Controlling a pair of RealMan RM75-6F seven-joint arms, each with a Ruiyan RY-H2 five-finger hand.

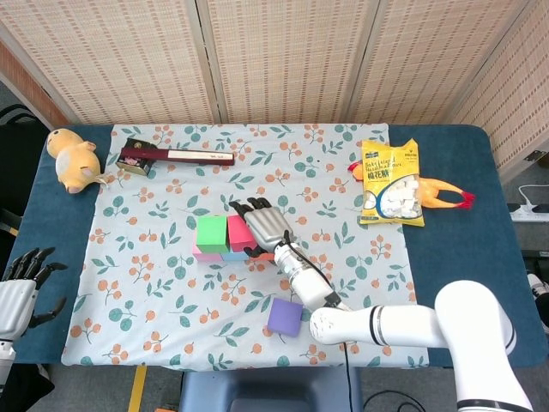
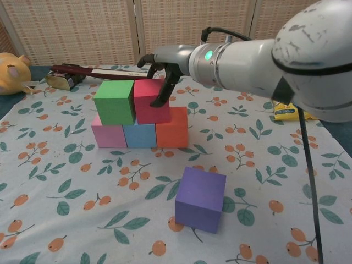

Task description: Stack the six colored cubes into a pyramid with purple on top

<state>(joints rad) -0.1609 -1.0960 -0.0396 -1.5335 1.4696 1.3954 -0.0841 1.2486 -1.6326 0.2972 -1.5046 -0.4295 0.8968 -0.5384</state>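
Three cubes form a base row on the floral cloth: pink, blue and orange. On them sit a green cube and a red cube, side by side. My right hand grips the red cube, with fingers curled over its back top edge and one finger on its front right face. From the head view, that right hand covers the red cube's right part. The purple cube lies alone on the cloth nearer me. My left hand hangs open off the table's left front corner.
A yellow plush toy and a long dark red box lie at the back left. A yellow snack bag and a rubber chicken lie at the back right. The cloth covers the middle of the blue table.
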